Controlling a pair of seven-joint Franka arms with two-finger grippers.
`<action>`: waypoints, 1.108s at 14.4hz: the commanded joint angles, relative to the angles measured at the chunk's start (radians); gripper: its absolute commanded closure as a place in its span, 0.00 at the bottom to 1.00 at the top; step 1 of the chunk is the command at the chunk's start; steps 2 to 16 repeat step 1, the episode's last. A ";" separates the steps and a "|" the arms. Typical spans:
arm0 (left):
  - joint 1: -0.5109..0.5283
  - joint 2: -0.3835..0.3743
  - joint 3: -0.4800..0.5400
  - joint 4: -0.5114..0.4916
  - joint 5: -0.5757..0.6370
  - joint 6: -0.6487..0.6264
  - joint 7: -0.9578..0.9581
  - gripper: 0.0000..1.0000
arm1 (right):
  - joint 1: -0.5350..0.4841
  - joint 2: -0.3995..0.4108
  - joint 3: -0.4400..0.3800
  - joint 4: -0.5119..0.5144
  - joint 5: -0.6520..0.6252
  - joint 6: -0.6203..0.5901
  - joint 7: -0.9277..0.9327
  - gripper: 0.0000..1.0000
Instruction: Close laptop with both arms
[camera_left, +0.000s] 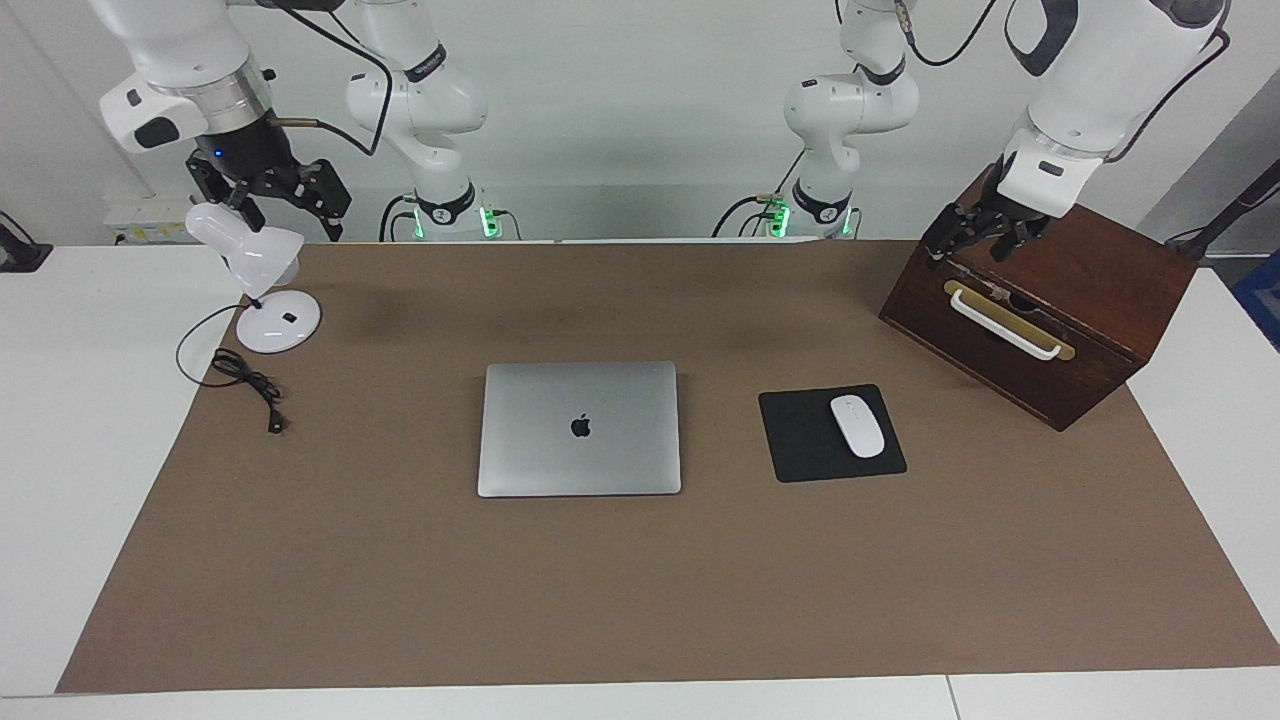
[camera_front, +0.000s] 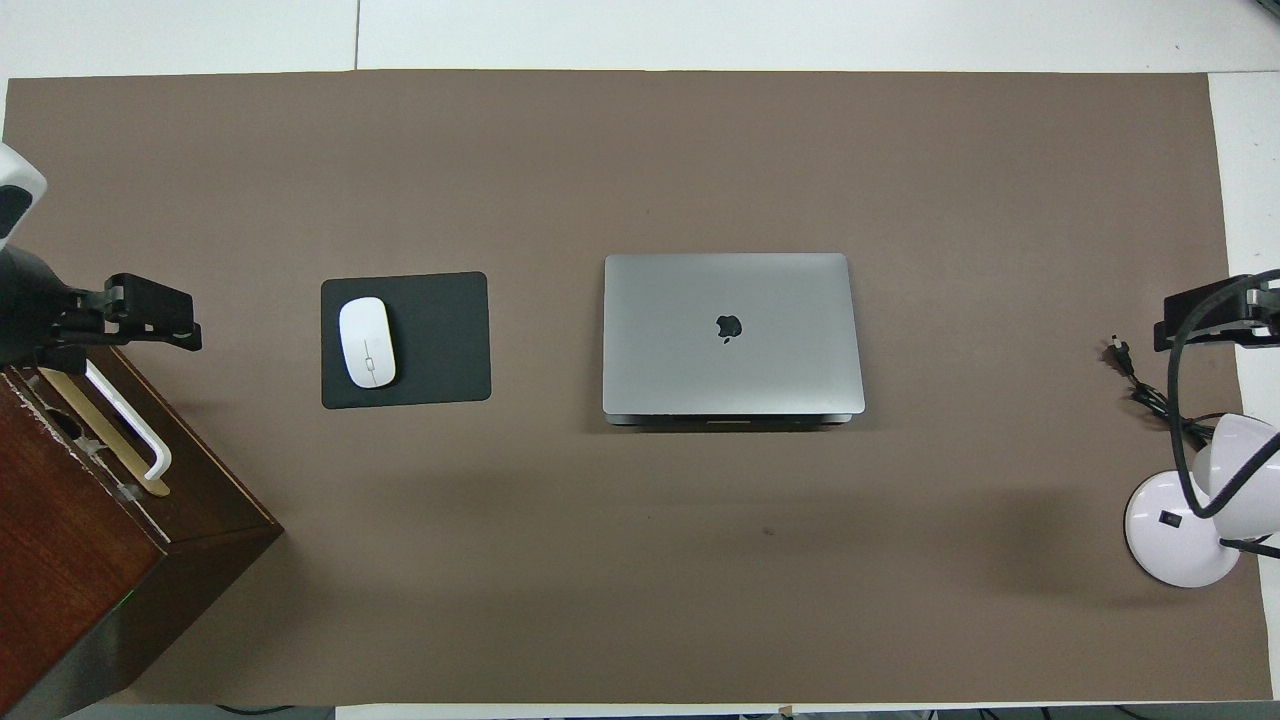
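The silver-grey laptop (camera_left: 580, 428) lies on the brown mat (camera_left: 640, 600) in the middle of the table. Its lid is slightly open with the dark apple logo facing up; it also shows in the overhead view (camera_front: 732, 335). My right gripper (camera_left: 285, 205) hangs in the air over the white desk lamp at the right arm's end of the table, and shows in the overhead view (camera_front: 1215, 320). My left gripper (camera_left: 975, 245) hangs over the wooden box at the left arm's end, and shows in the overhead view (camera_front: 150, 320). Neither gripper touches the laptop or holds anything.
A black mouse pad (camera_left: 805, 440) with a white mouse (camera_left: 857, 426) lies beside the laptop toward the left arm's end. A dark wooden box (camera_left: 1050, 310) with a white handle stands at that end. A white desk lamp (camera_left: 265, 290) with a black cable (camera_left: 245, 385) stands at the right arm's end.
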 joint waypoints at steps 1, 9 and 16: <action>0.003 -0.010 -0.001 0.003 0.017 -0.002 0.014 0.00 | -0.022 -0.011 0.010 -0.002 0.008 0.001 -0.019 0.00; 0.003 -0.010 -0.001 0.003 0.017 -0.002 0.014 0.00 | -0.022 -0.011 0.010 -0.002 0.008 0.001 -0.019 0.00; 0.003 -0.010 -0.001 0.003 0.017 -0.002 0.014 0.00 | -0.022 -0.011 0.010 -0.002 0.008 0.001 -0.019 0.00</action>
